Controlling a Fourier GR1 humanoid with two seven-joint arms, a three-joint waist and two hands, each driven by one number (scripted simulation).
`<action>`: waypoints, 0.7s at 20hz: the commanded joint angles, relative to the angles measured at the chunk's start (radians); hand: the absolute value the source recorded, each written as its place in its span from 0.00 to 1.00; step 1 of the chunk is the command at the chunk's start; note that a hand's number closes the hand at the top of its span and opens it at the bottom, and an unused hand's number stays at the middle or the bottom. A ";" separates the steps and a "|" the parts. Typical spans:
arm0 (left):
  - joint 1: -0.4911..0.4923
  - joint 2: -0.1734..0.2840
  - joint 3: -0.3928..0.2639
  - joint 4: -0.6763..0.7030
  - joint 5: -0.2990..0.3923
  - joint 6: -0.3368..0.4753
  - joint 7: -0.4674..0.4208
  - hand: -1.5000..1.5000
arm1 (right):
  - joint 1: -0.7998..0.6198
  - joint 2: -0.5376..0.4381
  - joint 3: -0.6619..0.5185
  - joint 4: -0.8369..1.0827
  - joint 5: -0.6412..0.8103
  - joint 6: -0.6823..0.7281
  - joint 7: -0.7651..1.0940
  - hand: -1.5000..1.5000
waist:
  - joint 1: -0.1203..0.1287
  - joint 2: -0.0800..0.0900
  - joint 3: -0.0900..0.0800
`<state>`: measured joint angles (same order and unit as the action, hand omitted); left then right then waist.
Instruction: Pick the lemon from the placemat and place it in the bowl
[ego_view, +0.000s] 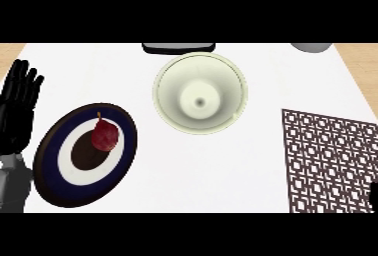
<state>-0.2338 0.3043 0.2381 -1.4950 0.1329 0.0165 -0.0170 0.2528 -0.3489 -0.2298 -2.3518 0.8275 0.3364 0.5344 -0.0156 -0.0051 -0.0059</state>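
No lemon shows on the patterned placemat or in the empty bowl, so progress cannot be judged, while the left robot hand rests with fingers straight beside a plate holding a red fruit.

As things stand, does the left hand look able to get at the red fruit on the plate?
Probably yes: the left hand rests open at the view's left edge, right beside the plate, and the red fruit lies uncovered on it, nothing between them.
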 joint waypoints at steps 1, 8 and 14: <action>-0.034 0.007 -0.004 0.005 0.007 -0.006 0.029 0.50 | -0.149 0.059 0.050 -0.205 -0.112 0.071 0.140 1.00 | 0.020 0.002 0.001; -0.023 -0.014 -0.038 -0.008 -0.016 -0.004 0.018 0.50 | -0.539 0.171 0.263 -0.123 -0.040 0.192 0.477 1.00 | 0.041 0.000 0.000; -0.039 -0.012 -0.025 0.002 -0.011 0.000 0.019 0.50 | -0.931 0.260 0.342 0.166 -0.018 0.272 0.669 1.00 | 0.033 0.003 0.002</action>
<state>-0.2705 0.3087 0.2275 -1.4864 0.1389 -0.0013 0.0045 -0.4762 -0.1505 0.0455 -2.2645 0.8102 0.5019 0.9833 0.0189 -0.0030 -0.0047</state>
